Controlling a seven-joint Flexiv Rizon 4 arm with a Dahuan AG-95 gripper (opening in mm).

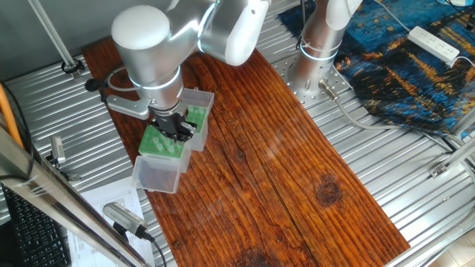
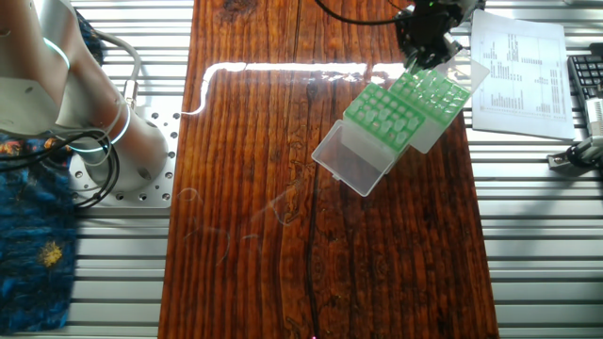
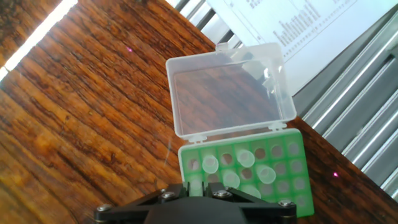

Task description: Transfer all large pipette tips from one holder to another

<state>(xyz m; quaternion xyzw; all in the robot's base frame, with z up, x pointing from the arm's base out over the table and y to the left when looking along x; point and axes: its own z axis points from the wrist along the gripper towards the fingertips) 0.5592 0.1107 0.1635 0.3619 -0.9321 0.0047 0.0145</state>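
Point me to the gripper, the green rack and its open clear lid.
gripper [image 1: 180, 127], one fixed view, black fingers over the rack.
green rack [image 2: 391, 111], the other fixed view, its holed top face.
clear lid [image 3: 227, 93], hand view, middle of the open panel.

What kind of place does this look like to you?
Probably a robotics lab bench: a silver robot arm bolted to a slatted aluminium table, working over a green plastic pipette-tip rack, beside a printed paper sheet.

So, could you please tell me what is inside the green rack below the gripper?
The green rack holds a few pale pipette tips among empty holes. The gripper covers its near edge, so the count is unclear.
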